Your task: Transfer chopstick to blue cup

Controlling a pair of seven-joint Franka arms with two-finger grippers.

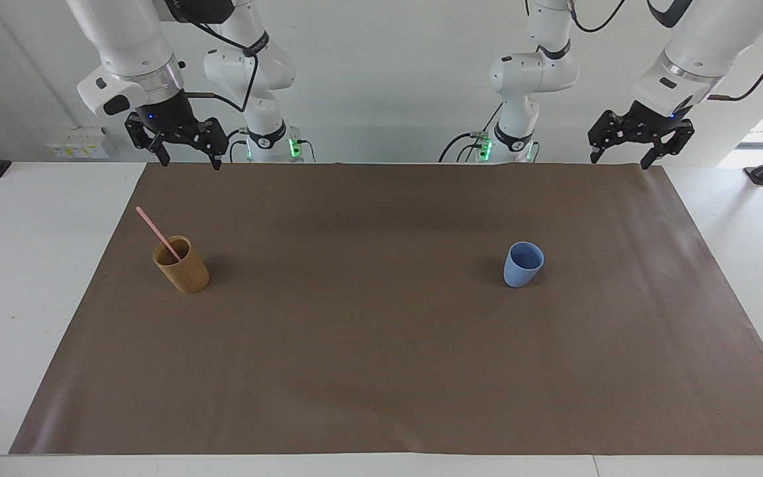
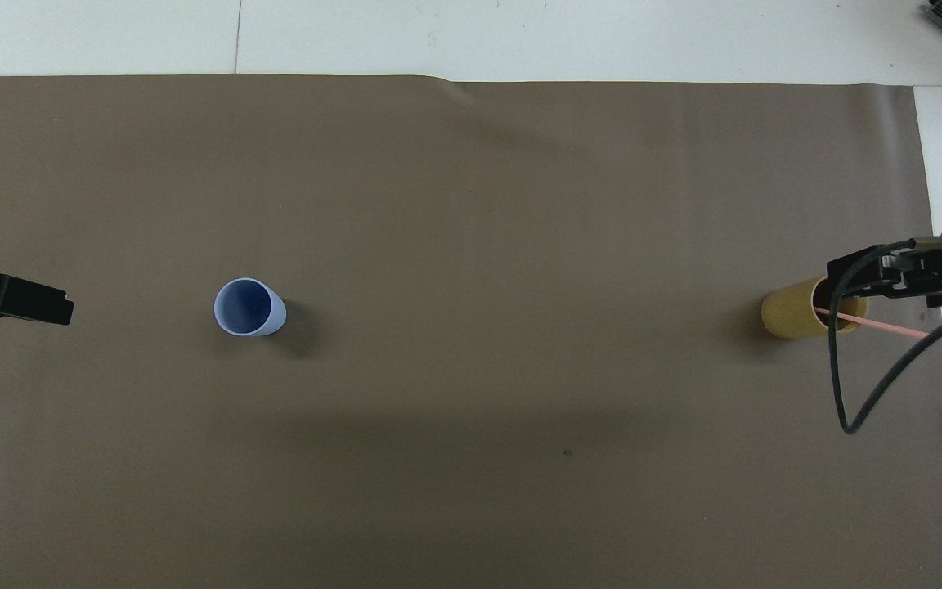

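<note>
**Chopstick leans in the tan cup, both claws released**

White worktop (image 1: 24, 278) carries a wide brown paper mat (image 1: 381, 371) that covers most of it, with bare white strips along the edges. A pale wall and the 2 arm bases stand at the robots' edge.

On the mat sit 2 cups, well apart. Toward the right arm's end stands the tan cup (image 1: 181, 265), upright, and the chopstick (image 1: 157, 233) rests inside it. Its lower end is down in the cup, hidden by the wall; its upper end sticks out over the rim. The long axis is tilted, not upright: the free tip points up and slants toward the right arm's end edge of the worktop, and slightly toward the robots' edge. In the overhead view the same pink line (image 2: 880, 325) runs from the cup's mouth outward toward that end edge of the mat.

Toward the left arm's end stands the blue cup (image 1: 523, 264), upright, mouth open to the top, with nothing inside it that can be seen.

Right claw (image 1: 184, 147) hangs in the air high above the tan cup; its fingers are spread and grasp nothing. Left claw (image 1: 640, 140) hangs over the left arm's end of the mat, about midway along it, likewise spread, with nothing in it. Neither touches a cup.
</note>
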